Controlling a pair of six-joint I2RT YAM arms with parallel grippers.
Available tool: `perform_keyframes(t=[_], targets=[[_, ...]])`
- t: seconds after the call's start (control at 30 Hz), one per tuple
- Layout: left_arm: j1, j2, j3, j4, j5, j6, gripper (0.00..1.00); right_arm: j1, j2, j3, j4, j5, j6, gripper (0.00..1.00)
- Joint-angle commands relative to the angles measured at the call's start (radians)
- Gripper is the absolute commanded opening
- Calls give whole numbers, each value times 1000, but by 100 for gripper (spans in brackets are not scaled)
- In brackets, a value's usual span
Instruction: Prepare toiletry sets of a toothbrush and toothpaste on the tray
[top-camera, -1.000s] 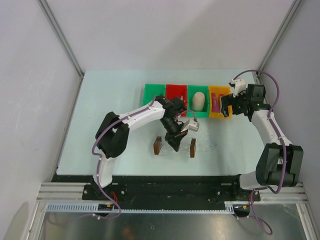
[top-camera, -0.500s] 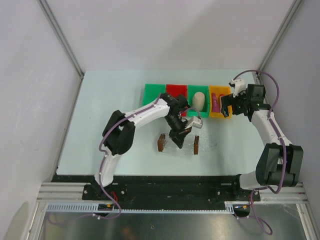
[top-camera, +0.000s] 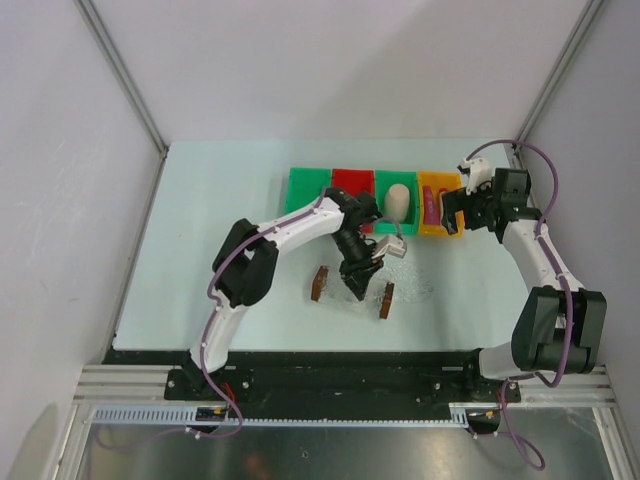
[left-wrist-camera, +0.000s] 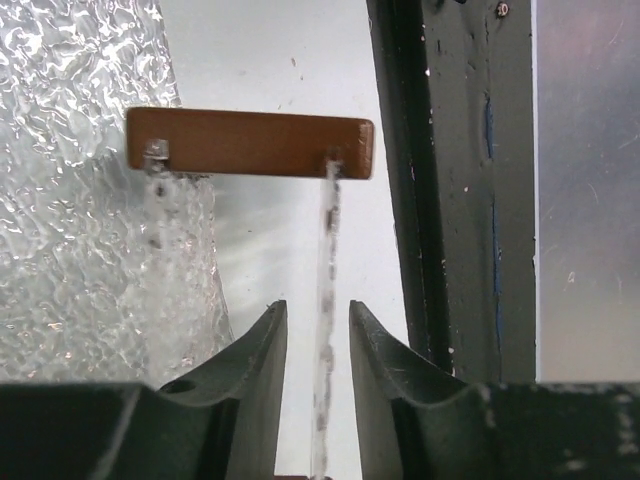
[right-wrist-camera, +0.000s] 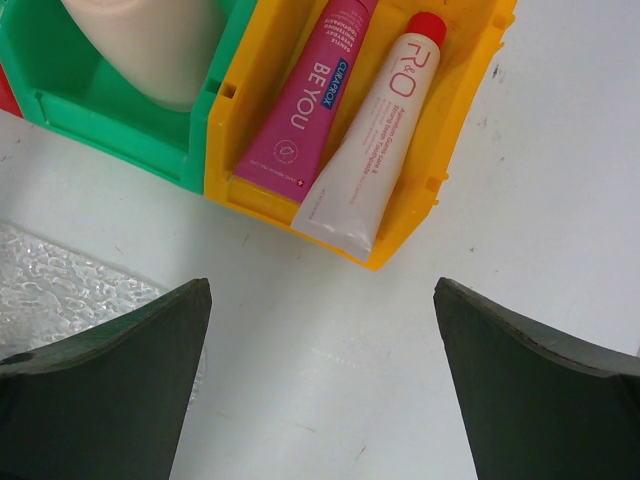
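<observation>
The clear bumpy tray (top-camera: 385, 300) lies in front of the bins, a brown handle at each short end. My left gripper (top-camera: 358, 285) hangs over it. In the left wrist view its jaws (left-wrist-camera: 318, 310) stand narrowly apart astride the tray's thin clear side wall (left-wrist-camera: 327, 250), with a gap on each side; the brown handle (left-wrist-camera: 250, 143) lies just beyond. The magenta toothpaste (right-wrist-camera: 305, 100) lies in the yellow bin (top-camera: 440, 230). My right gripper (right-wrist-camera: 320, 290) is wide open and empty over bare table just in front of that bin. No toothbrush shows.
A white tube with a red cap (right-wrist-camera: 375, 140) lies beside the magenta one. A beige cup (top-camera: 397, 202) stands in a green bin (right-wrist-camera: 110, 120). A red bin (top-camera: 350, 182) and another green bin (top-camera: 305, 185) stand left of it. The table's dark front edge (left-wrist-camera: 450, 200) lies close to the tray.
The tray has shifted right, then turned, its right handle swinging towards the front edge, with my left gripper moving along with it. The right arm has not moved.
</observation>
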Motion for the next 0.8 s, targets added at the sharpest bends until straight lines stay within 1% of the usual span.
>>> perform_keyframes(t=[0.0, 0.33, 0.57, 0.63, 0.73, 0.77], targets=[[7, 10, 54, -22, 22, 14, 39, 5, 6, 40, 4, 5, -16, 100], [7, 47, 78, -23, -15, 14, 41, 5, 3, 40, 3, 2, -16, 100], [9, 65, 91, -23, -16, 25, 38, 5, 7, 39, 1, 2, -16, 100], [10, 73, 98, -23, -24, 24, 36, 5, 7, 40, 1, -1, -14, 100], [13, 79, 104, -23, -27, 27, 26, 5, 7, 40, 1, -3, -14, 100], [13, 79, 104, -23, -29, 28, 21, 5, 9, 40, 1, -1, -14, 100]])
